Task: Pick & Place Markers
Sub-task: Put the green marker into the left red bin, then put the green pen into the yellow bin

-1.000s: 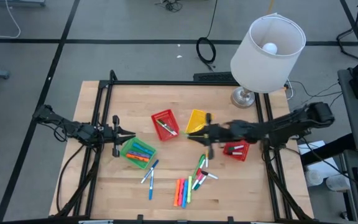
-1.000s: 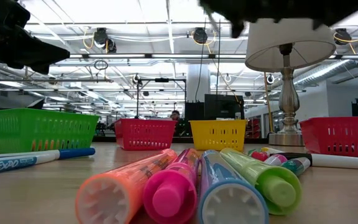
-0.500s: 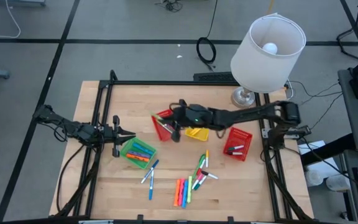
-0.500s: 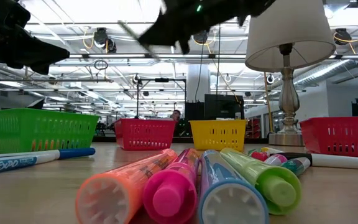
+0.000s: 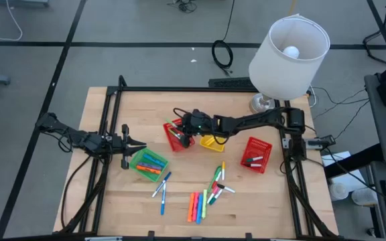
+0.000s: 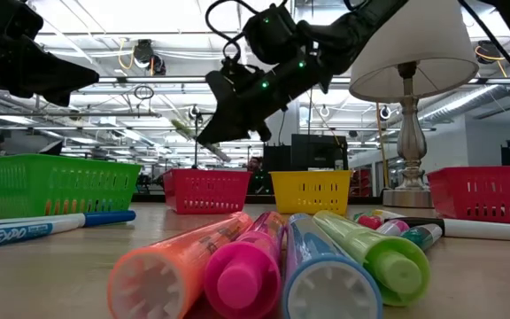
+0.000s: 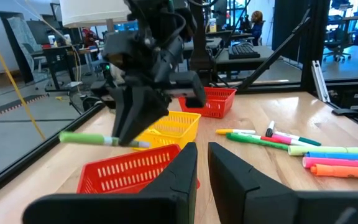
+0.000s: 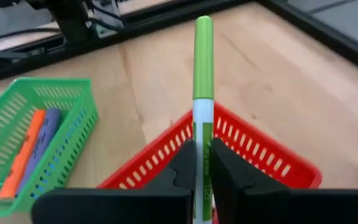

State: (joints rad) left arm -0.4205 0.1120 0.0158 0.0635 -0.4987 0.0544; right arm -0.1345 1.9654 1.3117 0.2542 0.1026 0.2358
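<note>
The right gripper (image 5: 181,136) has travelled across the worktop (image 5: 112,201) since a second ago: then it hung near the yellow basket (image 5: 211,141) toward the right side, and now it is over the red basket (image 5: 173,132) near the middle of the worktop. Its jaws are closed on a green-capped marker (image 8: 202,93), which sticks out past the fingertips and points toward the left side; in the low view this held marker (image 6: 193,138) hangs tilted above the baskets.

The left gripper (image 5: 141,144) has not shifted; it waits at the left edge beside the green basket (image 5: 147,163), its jaws nearly together and holding nothing.

The other things lie as before. Several markers rest in the green basket, a few in a second red basket (image 5: 255,154) near the right edge, and the loose markers (image 5: 196,204) lie scattered toward the near edge. The lamp (image 5: 285,53) stands at the far right corner.
</note>
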